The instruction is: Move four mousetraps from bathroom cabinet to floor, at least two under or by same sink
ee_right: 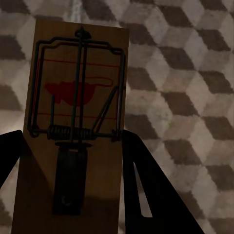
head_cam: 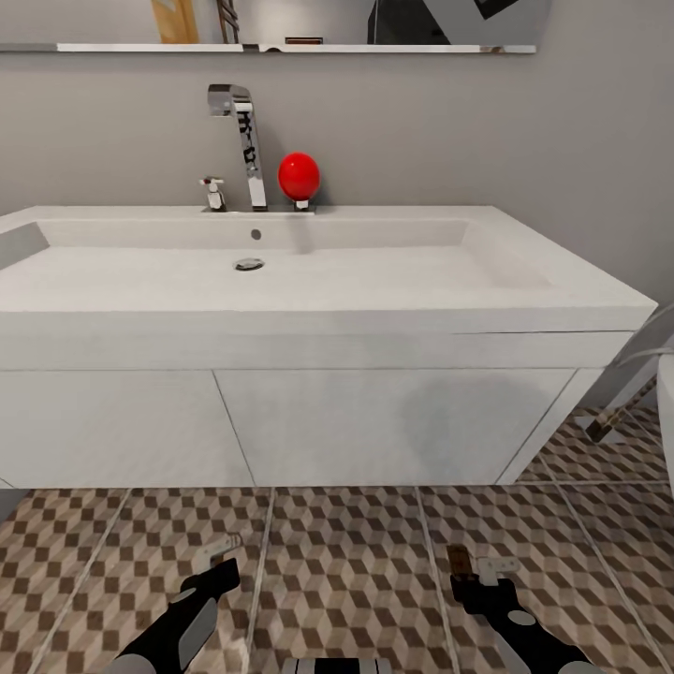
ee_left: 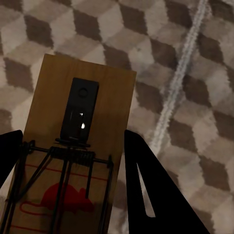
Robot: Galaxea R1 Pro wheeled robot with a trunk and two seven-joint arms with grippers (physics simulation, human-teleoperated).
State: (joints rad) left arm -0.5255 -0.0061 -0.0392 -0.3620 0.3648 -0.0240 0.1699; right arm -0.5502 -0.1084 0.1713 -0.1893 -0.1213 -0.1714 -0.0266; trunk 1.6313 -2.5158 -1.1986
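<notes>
Two mousetraps are held above the bathroom floor point(head_cam: 356, 562), in front of the sink point(head_cam: 309, 281). In the left wrist view, a tan mousetrap point(ee_left: 92, 97) with dark wire and a red mouse mark sits between the dark fingers point(ee_left: 146, 185) of my left gripper point(ee_left: 71, 135), which is shut on it. My right gripper point(ee_right: 71, 134) is shut on a second mousetrap point(ee_right: 97, 53). In the head view, the left gripper point(head_cam: 218, 562) and right gripper point(head_cam: 477, 569) hang low over the tiles. A brown edge of the right mousetrap point(head_cam: 458, 560) shows there. The cabinet is in view.
The white drawer unit point(head_cam: 374, 421) under the basin stands straight ahead, close to both grippers. A chrome faucet point(head_cam: 245, 140) and a red ball point(head_cam: 299, 176) sit on the basin's back rim. A white fixture point(head_cam: 666, 393) and slanted metal legs point(head_cam: 613, 412) are at the right.
</notes>
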